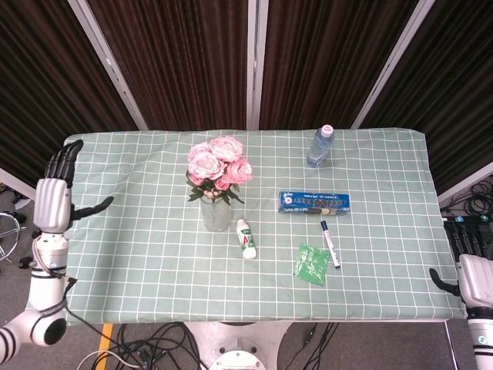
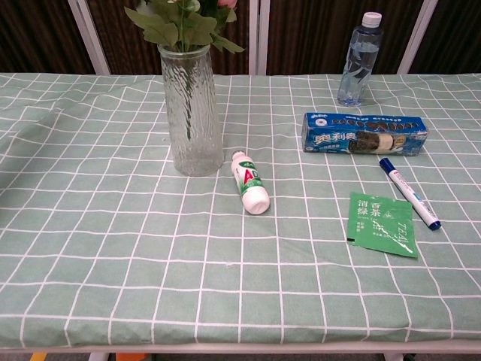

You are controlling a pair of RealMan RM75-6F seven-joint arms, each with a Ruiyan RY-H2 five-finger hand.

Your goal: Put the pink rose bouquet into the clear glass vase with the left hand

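obstacles: vase (image 2: pixel 192 113), small bottle (image 2: pixel 250 182) just beside | front cloth (image 2: pixel 150 286): bare

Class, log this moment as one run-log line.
bouquet: in vase | left hand: open, off table's left edge | right hand: unclear

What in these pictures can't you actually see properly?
- Pink rose bouquet: chest view's top edge cuts off the blooms.
- Right hand: at the head view's right edge; fingers hidden.
- Small white bottle: label too small in head view.
- Left hand: absent from chest view.
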